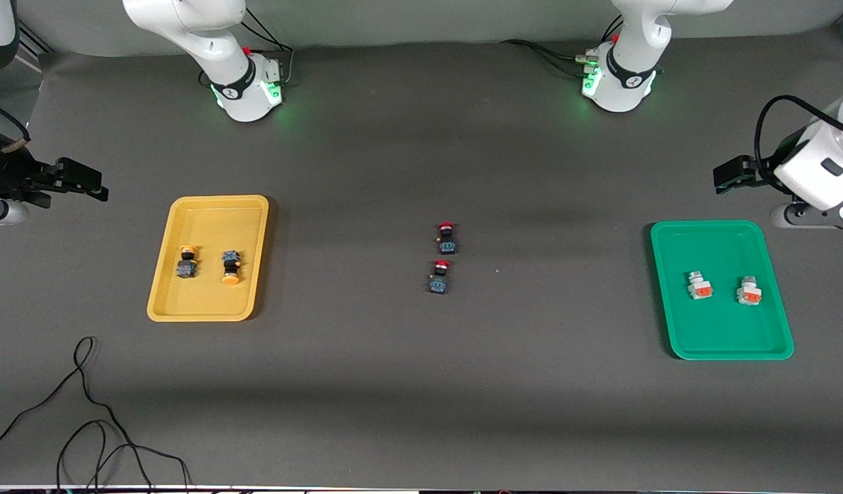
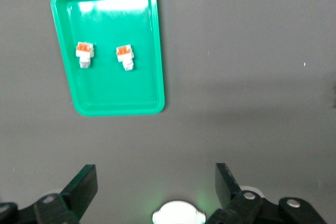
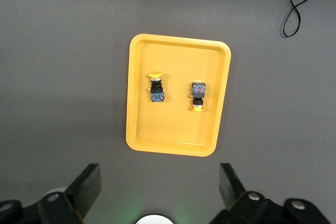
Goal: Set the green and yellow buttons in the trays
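Left pincer [image 2: 155, 184] is hanging up in the air over the bare desk [image 1: 421, 384] at the left arm's end, fingers spread wide apart with nothing between them, and the right pincer [image 3: 160, 184] is doing the same at the right arm's end, wide open and empty. The left arm is moving slowly; the right one is just waiting there. Working outward from the left one, the green tray [image 1: 675, 336] sits flat on the desk with two silvery-white buttons lying in it side by side but apart, one [image 1: 699, 285] toward the middle of the desk and the other [image 1: 749, 291] toward the tray's outer rim. Near the right pincer is the yellow tray [image 1: 162, 302] holding two yellow-capped buttons, one [image 1: 187, 262] with its cap pointing toward the robot bases, the other [image 1: 231, 267] flipped the other way. In the middle of the desk, well apart from both trays, two red-capped switches sit one [image 1: 447, 237] just above the other [image 1: 440, 276] in the front view. A black cable [image 1: 85, 412] loops along the desk's front corner at the right arm's end.
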{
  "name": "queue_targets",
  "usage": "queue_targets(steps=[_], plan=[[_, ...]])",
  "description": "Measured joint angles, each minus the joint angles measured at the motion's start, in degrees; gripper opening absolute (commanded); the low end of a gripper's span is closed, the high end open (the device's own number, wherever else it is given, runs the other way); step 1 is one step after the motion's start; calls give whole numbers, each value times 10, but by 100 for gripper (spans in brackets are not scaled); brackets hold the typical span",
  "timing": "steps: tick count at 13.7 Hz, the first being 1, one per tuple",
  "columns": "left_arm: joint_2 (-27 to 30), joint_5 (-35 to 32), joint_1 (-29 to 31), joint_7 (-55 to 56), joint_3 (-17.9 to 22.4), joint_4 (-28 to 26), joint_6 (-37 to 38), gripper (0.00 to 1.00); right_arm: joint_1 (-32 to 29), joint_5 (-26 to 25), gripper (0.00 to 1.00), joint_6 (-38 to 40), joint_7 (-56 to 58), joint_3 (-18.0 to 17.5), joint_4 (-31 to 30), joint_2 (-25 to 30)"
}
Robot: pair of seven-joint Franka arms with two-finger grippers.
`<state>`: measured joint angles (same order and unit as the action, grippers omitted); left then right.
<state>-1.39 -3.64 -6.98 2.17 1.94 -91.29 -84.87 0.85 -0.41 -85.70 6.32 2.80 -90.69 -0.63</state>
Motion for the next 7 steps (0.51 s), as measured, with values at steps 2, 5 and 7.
queue_targets(steps=[2,5,7], plan=[[30,1,-1,0,1,-48,-37,100,0,0,100,0,0,0,0,0],[32,1,-4,0,0,-57,-45,100,0,0,100,0,0,0,0,0],[24,1,-6,0,0,-55,-45,100,0,0,100,0,0,0,0,0]])
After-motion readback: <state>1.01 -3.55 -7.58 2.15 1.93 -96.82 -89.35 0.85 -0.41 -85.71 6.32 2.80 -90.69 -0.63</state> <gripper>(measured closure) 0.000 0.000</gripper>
